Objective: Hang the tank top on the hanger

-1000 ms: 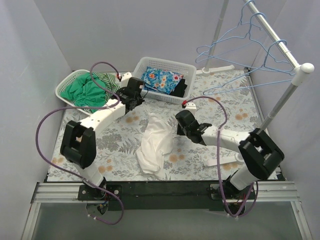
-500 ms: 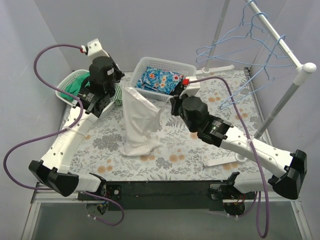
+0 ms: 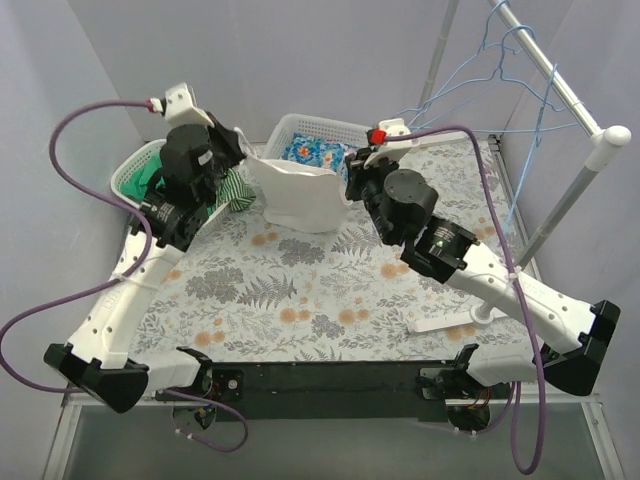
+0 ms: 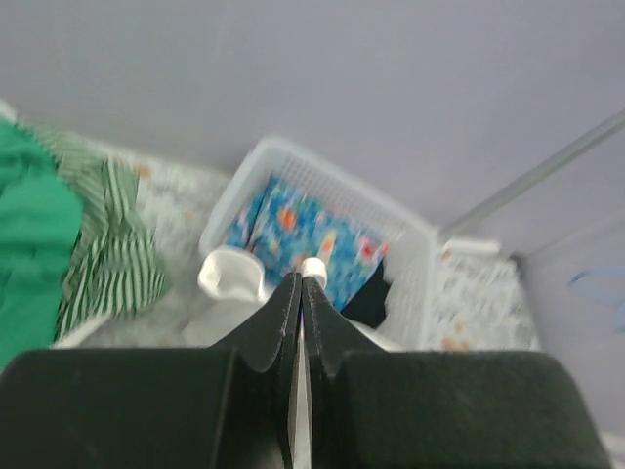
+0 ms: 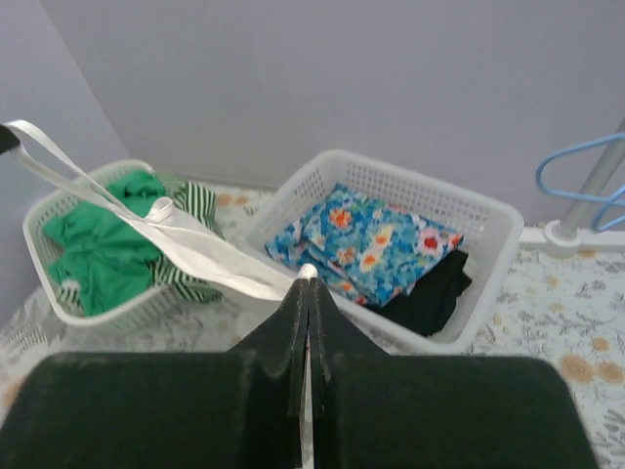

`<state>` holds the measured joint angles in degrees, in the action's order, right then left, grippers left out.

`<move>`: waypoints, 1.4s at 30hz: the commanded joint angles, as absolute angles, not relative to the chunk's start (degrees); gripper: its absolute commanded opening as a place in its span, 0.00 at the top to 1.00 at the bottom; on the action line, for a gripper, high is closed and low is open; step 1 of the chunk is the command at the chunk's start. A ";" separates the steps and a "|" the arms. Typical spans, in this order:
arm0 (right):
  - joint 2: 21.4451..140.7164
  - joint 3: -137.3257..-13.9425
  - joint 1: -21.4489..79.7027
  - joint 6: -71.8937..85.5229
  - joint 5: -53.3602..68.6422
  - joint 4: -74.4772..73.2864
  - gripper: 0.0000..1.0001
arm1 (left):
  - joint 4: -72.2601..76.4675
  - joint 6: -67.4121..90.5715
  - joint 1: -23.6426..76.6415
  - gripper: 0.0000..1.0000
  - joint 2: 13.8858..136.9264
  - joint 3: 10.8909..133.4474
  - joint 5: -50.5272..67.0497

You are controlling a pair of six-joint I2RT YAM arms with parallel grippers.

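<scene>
Both arms are up and spread wider than half a second ago. The tank top (image 3: 295, 195) now hangs clear of the table (image 3: 300, 300), stretched between them in front of the floral-cloth basket (image 3: 325, 120). Pickup and spread look done. The hanger (image 3: 499, 52) sits untouched on the rail (image 3: 545, 65), well to the right, so fetching and threading remain. Left gripper (image 4: 301, 278) and right gripper (image 5: 307, 277) are each pinched tight on white fabric. No readable labels or writing.

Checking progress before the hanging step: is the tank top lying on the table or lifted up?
Lifted up: the tank top hangs spread between the left gripper and right gripper, both shut on its upper edge.
</scene>
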<state>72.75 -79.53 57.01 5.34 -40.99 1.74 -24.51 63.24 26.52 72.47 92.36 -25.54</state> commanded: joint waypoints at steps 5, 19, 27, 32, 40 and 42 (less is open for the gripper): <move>70.05 -63.30 56.95 14.74 -33.85 0.44 0.99 | -28.39 74.43 26.46 1.00 61.00 63.66 -18.29; 74.71 -47.90 56.95 24.52 -25.58 0.09 0.99 | -27.33 76.03 26.46 0.93 55.90 50.09 -13.80; 76.20 -44.39 56.95 25.66 -25.05 0.09 0.99 | -28.65 72.69 26.46 0.60 57.31 55.63 -11.78; 75.32 -39.48 56.95 27.07 -23.65 0.09 0.52 | -25.49 67.34 26.46 0.49 58.44 60.98 -2.94; 71.64 -31.21 56.95 28.48 -22.24 3.86 0.36 | -19.16 60.30 32.42 0.46 69.68 80.03 6.95; 70.23 -29.02 56.95 28.56 -22.50 4.57 0.36 | -18.37 58.54 36.62 0.44 74.93 84.96 6.86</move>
<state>73.91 -31.64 57.01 27.29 -22.33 -0.16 -22.20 64.31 30.17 68.58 75.85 2.22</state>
